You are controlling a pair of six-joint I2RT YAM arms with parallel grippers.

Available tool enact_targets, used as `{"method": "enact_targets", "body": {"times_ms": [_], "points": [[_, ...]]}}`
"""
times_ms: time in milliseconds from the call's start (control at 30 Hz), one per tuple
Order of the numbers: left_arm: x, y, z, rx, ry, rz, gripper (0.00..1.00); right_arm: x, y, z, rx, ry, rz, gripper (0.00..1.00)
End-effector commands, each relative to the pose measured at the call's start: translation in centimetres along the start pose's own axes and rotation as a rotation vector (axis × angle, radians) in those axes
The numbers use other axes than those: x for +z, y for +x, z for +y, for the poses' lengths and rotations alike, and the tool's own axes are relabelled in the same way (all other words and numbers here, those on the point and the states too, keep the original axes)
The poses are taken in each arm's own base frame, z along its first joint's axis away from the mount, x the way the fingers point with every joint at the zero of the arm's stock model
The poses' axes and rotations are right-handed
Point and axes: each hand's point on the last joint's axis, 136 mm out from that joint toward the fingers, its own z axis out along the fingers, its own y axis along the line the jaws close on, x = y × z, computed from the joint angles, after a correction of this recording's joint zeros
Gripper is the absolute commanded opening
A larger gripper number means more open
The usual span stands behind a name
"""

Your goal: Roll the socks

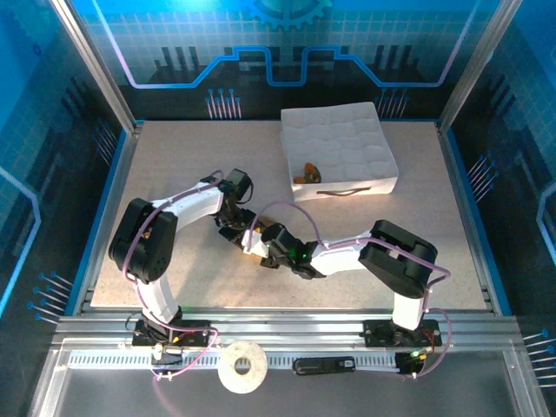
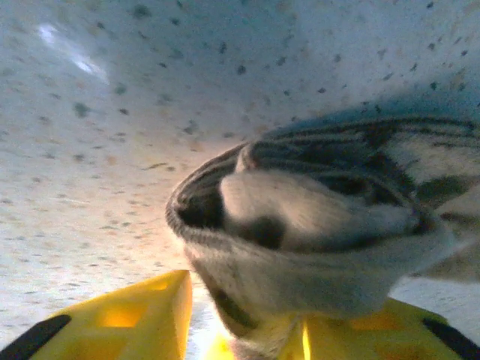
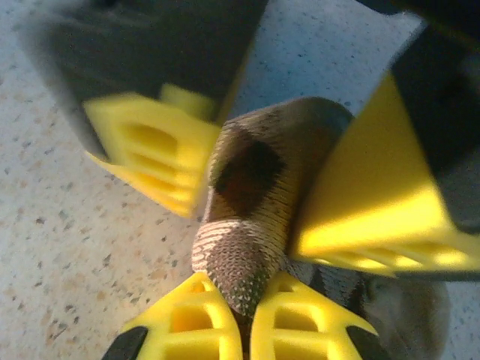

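We find the argyle sock (image 3: 251, 225) in the middle of the speckled worktop (image 1: 174, 165), between the two arms where they meet just left of centre in the overhead view. The right pincer (image 3: 246, 300), at the bottom of its own camera's frame, is clenched on the sock's narrow end: the knit tapers down and vanishes between the two yellow pads. We judge that this hold anchors the bundle so it cannot unwind.

The left pincer (image 2: 262, 322) straddles the fat, folded part from the opposite side. Its jaws stand apart. In the left wrist view a bright gap shows between the lower-left finger and the fabric, so we read it as released rather than gripping. Blur on its fingers in the right wrist view makes contact on the other side hard to judge. In the left wrist view the cuff looks turned over the roll, which suggests a late stage of rolling, though we cannot be sure.

From above, the wrists cover almost all of the sock. In the white box (image 1: 347, 130), upper right, a small brown-orange lump (image 1: 304, 176) lies near the front wall, too small for us to say whether it is the second sock. A dark curved strip (image 1: 334, 193) at the box's front edge is equally unclear.
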Motion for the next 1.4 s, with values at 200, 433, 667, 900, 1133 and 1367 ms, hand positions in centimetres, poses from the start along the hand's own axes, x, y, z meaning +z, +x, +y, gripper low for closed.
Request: {"method": "enact_targets", "body": {"times_ms": [200, 433, 667, 900, 1133, 1367], "points": [[-4.5, -2.2, 4.2, -0.103, 0.002, -0.146, 0.73, 0.5, 7.2, 4.2, 0.320, -0.351, 0.233, 0.00], [-4.5, -2.1, 1.0, -0.054, 0.246, -0.136, 0.74, 1.1, 8.1, 4.1, 0.614, -0.510, 0.277, 0.00], [-2.8, -1.1, -1.7, 0.040, 0.295, -0.127, 0.73, 1.6, 9.1, 3.2, 0.892, -0.652, 0.324, 0.00], [0.2, -2.3, -1.7, 0.068, 0.185, -0.157, 0.70, 1.8, 9.3, 3.0, 1.001, -0.710, 0.360, 0.00], [3.5, -3.6, 2.4, 0.042, -0.091, -0.181, 0.38, 0.7, 7.2, 1.7, 0.867, -0.640, 0.251, 0.10], [3.5, -2.7, 6.6, 0.017, -0.242, -0.152, 0.24, -2.9, 3.7, -2.6, 0.437, -0.237, -0.015, 0.49]]}}
